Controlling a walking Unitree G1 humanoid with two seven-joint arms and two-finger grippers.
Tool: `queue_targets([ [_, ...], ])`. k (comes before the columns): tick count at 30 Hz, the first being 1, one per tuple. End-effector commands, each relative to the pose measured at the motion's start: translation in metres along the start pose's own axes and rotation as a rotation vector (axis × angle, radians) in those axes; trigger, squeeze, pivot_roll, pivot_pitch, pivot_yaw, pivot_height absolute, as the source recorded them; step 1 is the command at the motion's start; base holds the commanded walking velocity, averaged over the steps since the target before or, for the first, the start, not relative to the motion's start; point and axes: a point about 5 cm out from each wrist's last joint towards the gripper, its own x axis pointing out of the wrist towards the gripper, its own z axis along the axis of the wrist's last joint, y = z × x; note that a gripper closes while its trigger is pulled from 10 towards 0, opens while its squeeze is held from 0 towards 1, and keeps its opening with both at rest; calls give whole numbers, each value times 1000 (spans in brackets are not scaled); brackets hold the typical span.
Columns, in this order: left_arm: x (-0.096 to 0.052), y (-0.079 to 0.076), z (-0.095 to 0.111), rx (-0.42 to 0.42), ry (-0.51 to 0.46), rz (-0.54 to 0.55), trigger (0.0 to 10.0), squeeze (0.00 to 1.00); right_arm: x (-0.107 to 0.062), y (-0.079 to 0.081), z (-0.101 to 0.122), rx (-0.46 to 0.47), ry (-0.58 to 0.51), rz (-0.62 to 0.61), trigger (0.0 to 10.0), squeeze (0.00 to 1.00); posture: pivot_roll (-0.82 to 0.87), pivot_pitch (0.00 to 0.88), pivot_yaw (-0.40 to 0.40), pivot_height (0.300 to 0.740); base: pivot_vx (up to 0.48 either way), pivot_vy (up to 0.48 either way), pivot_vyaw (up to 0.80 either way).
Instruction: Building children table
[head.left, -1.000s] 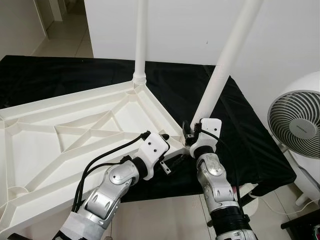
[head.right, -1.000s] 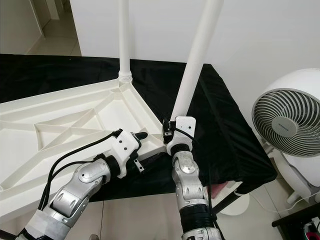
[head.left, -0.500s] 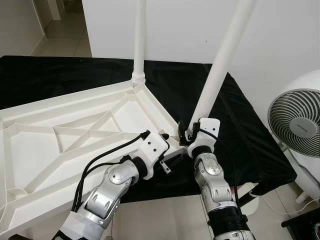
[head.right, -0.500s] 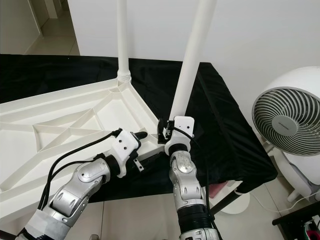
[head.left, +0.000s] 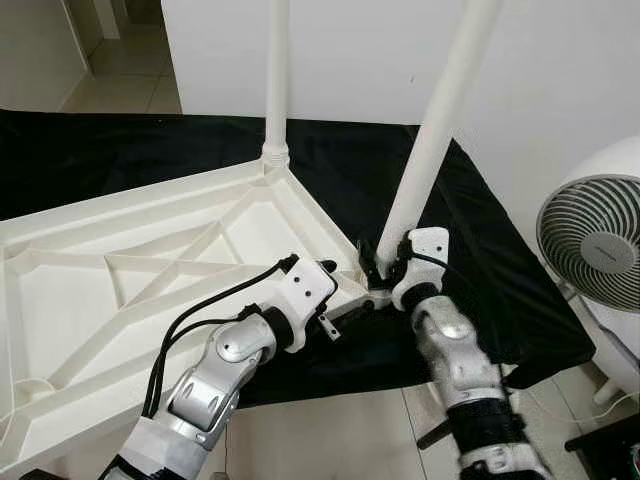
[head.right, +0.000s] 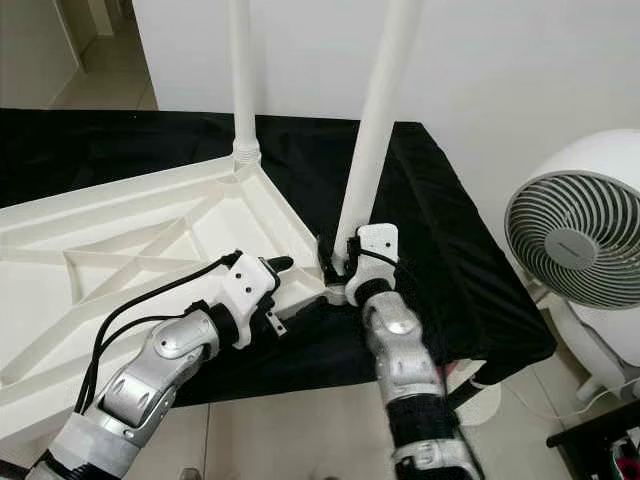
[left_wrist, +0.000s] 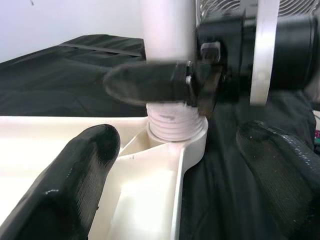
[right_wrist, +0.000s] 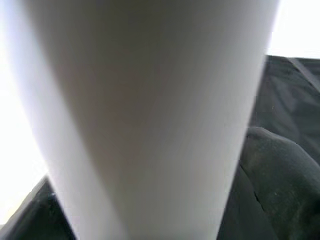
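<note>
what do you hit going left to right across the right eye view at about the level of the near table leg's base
upturned white tabletop → left gripper → near table leg with the right gripper at its base → black cloth → white fan

We see the white tabletop (head.left: 150, 270) lying upside down, ribbed underside up. Two white legs (head.left: 435, 130) stand upright in its corners
</note>
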Motion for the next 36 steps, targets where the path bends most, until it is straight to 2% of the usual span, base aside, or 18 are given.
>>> queue_targets([
  [1, 1, -2, 3, 0, -5, -49, 10000, 0, 1, 3, -3, 2, 12, 61, 10000, 0, 116, 56, -50, 740, 0, 0, 0],
  [3, 0, -1, 3, 1, -3, -53, 10000, 0, 2, -2, -3, -21, 16, 125, 10000, 0, 117, 56, -47, 740, 0, 0, 0],
  [10, -2, 1, 4, 8, 1, -57, 10000, 0, 5, -15, -4, -50, 28, 195, 10000, 0, 139, 59, -34, 740, 0, 0, 0],
  [15, -3, 1, 4, 8, 3, -58, 10000, 0, 7, -18, -4, -45, 37, 227, 10000, 0, 147, 63, -40, 740, 0, 0, 0],
  [20, -4, 1, 4, 5, 5, -55, 10000, 0, 6, -20, -9, -51, 65, 315, 10000, 0, 153, 66, -45, 740, 0, 0, 0],
  [29, -4, 0, 5, 4, 3, -58, 10000, 0, 9, -22, -8, -63, 52, 351, 10000, 0, 158, 58, -49, 740, 0, 0, 0],
  [30, -4, -1, 5, 4, 4, -59, 10000, 0, 10, -23, -8, -65, 52, 362, 4196, 0, 158, 55, -50, 740, 0, 0, 0],
  [31, -4, -1, 4, 4, 4, -60, 10000, 0, 11, -23, -8, -71, 50, 367, 3098, 0, 160, 51, -51, 740, 0, 0, 0],
  [32, -3, -1, 4, 4, 4, -64, 10000, 0, 12, -24, -7, -71, 46, 364, 353, 0, 159, 46, -55, 740, 0, 0, 0],
  [36, -3, -2, 4, 5, 4, -66, 10000, 0, 13, -25, -7, -70, 41, 363, 353, 0, 159, 46, -55, 740, 0, 0, 0],
])
